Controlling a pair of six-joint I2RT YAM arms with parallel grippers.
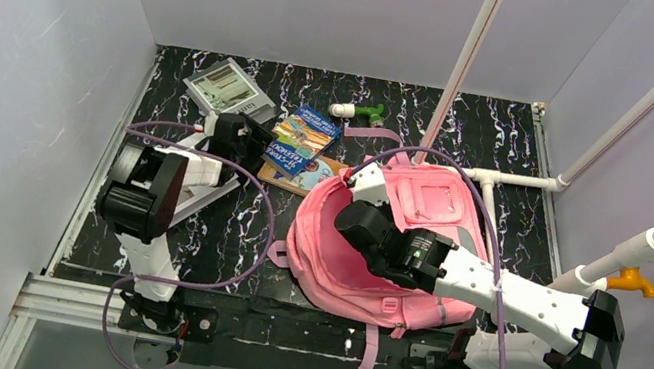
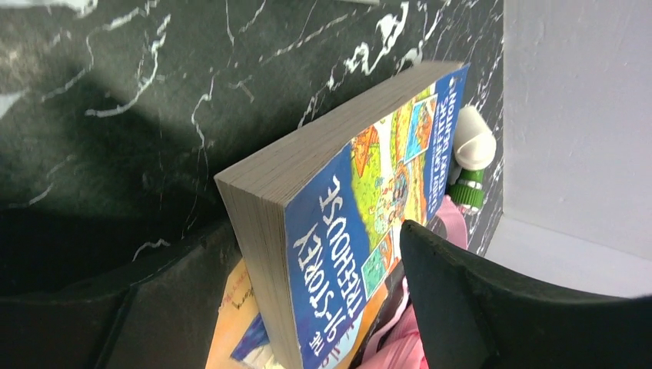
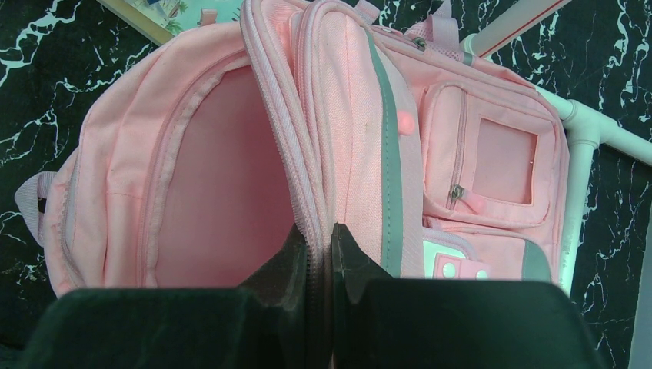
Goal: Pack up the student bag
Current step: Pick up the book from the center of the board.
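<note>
The right gripper (image 3: 319, 240) has its jaws pressed together on the zipped rim (image 3: 286, 138) of the student bag (image 3: 492, 154), pinching the edge between the main compartment and the front panel. To one side of its fingers the main compartment gapes open, its pink lining bare. To the other side lie the grey stripe, the front pockets and the white-pink buckle patch. One bag in all, lying flat on the black marbled table (image 1: 220, 247) directly under this arm.

The left gripper (image 1: 261, 145) is turned on its side with its jaws apart and a thick blue paperback (image 2: 346, 200) between them. One finger (image 2: 500, 307) overlaps the cover and the other sits below the page edge. Whether they press on the book, I cannot tell. Under the paperback lies a second, orange-edged book (image 2: 238, 307), so two books there. Beyond the fingertips, past the far end of the paperback, is one green-and-white capped object (image 2: 470, 165). One grey book (image 1: 227, 86) lies near the back of this gripper.
</note>
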